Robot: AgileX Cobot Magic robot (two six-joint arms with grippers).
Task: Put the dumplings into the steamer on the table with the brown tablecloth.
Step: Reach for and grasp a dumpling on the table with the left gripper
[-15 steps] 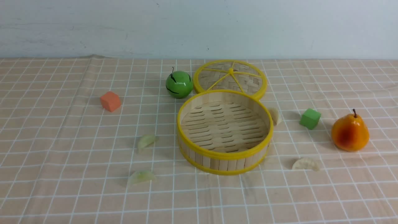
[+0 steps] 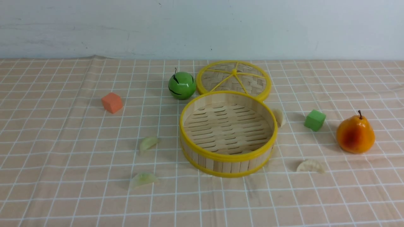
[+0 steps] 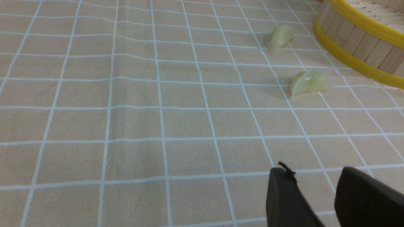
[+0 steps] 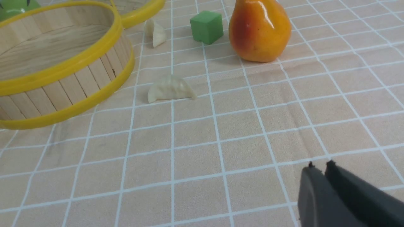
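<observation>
The bamboo steamer [image 2: 228,159] stands empty mid-table on the peach grid tablecloth [image 2: 63,176]. Two green dumplings lie to its left, one [image 2: 148,142] nearer it and one [image 2: 143,179] closer to me; both show in the left wrist view [image 3: 279,37] [image 3: 311,82]. Two cream dumplings lie to its right, one [image 2: 279,117] against the wall and one [image 2: 310,166] in front; both show in the right wrist view [image 4: 155,32] [image 4: 170,88]. My left gripper [image 3: 312,176] is open and empty above the cloth. My right gripper [image 4: 320,165] is shut and empty. Neither shows in the front view.
The woven yellow-spoked lid [image 2: 233,78] lies behind the steamer, with a green apple [image 2: 181,85] to its left. An orange cube [image 2: 112,102] sits far left. A green cube [image 2: 314,119] and an orange pear [image 2: 355,134] stand right of the steamer.
</observation>
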